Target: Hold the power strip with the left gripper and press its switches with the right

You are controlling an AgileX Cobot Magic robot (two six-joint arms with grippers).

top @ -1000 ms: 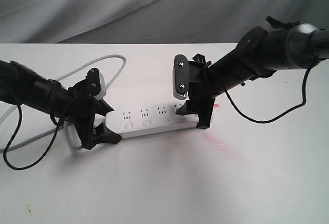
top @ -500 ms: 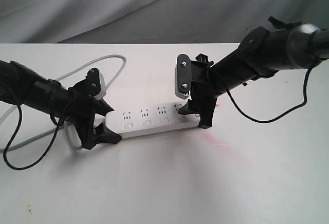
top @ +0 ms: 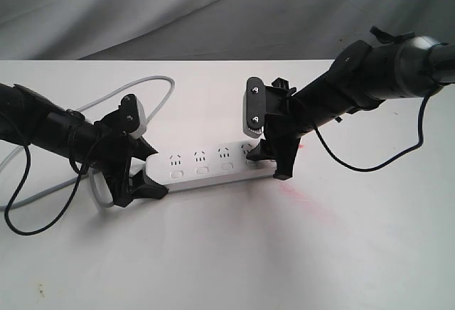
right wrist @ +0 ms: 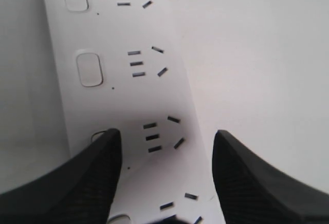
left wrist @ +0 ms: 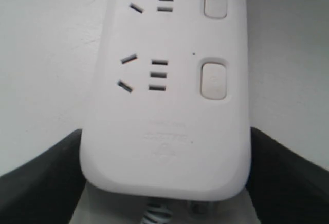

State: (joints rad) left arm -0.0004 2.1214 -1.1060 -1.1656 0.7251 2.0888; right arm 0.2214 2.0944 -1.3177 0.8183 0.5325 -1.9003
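Note:
The white power strip (top: 206,166) lies across the table's middle. My left gripper (top: 146,173) is shut on its cord end; in the left wrist view the power strip (left wrist: 164,131) sits between the two black fingers (left wrist: 41,178), with two switches (left wrist: 214,79) ahead. My right gripper (top: 274,162) stands open over the strip's right end. In the right wrist view its gripper (right wrist: 167,147) straddles a socket, and one fingertip (right wrist: 97,157) covers the edge of a switch (right wrist: 97,133). Two more switches (right wrist: 89,69) lie beyond it on the power strip (right wrist: 118,95).
The strip's grey cord (top: 142,82) loops back to the left over the white table (top: 227,253). Thin black cables hang from both arms (top: 21,217) (top: 370,168). A faint pink stain (top: 306,200) marks the table. A grey cloth (top: 213,11) hangs behind.
The right gripper has barely moved over the strip's end. The left gripper and the strip have not moved.

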